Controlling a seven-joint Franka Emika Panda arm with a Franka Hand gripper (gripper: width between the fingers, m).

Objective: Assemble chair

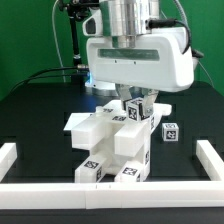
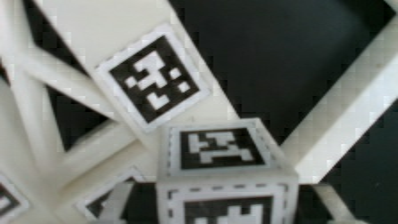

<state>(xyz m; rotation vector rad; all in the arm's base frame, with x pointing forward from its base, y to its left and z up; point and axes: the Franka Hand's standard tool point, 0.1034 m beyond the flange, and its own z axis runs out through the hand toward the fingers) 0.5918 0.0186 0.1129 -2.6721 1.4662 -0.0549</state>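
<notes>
The chair parts form a chunky white stack of slabs and bars with square tags in the middle of the black table. My gripper hangs right over its rear top. The jaws stand on either side of a tagged white block and look shut on it. In the wrist view the same block fills the space between the fingers, with the gripper around its lower face. A tagged slab and slanted white bars lie beyond it. A loose small tagged cube sits to the exterior view's right.
Long plain white border rails frame the table at the exterior view's left, front and right. A dark stand with cables rises at the back, against a green wall.
</notes>
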